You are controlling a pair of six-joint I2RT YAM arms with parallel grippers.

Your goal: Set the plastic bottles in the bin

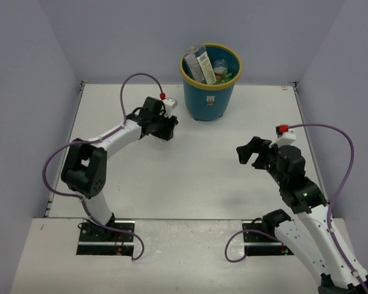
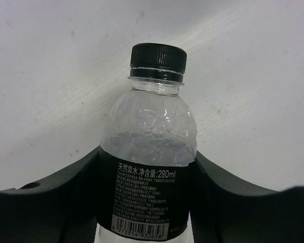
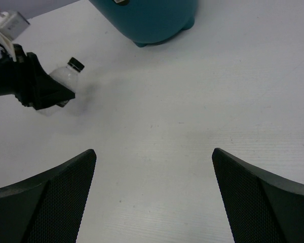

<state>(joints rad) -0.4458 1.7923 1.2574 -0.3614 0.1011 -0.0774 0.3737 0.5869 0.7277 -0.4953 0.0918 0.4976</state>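
- The left gripper (image 1: 164, 127) is closed on a clear bottle (image 2: 149, 152). The black label (image 2: 144, 195) is clamped between the jaws, and the black cap (image 2: 157, 58) projects ahead of the fingers.
- The bottle is held low over the table (image 1: 190, 184); whether it touches the surface cannot be told.
- The bin (image 1: 210, 101) stands just ahead of this gripper and to its right, near but apart. Several bottles (image 1: 203, 66) are already heaped inside, up to rim level.
- Judgement: the load should be raised above the yellow rim (image 1: 190, 76) before it is carried across, then released over the centre. A low approach may knock the bin, and the thin, crinkled bottle wall may slip.
- The right gripper (image 1: 253, 154) is spread wide and empty, well apart to the right.
- The table is white, matt and lightly scuffed. It is enclosed on three sides by plain pale walls (image 1: 110, 37).
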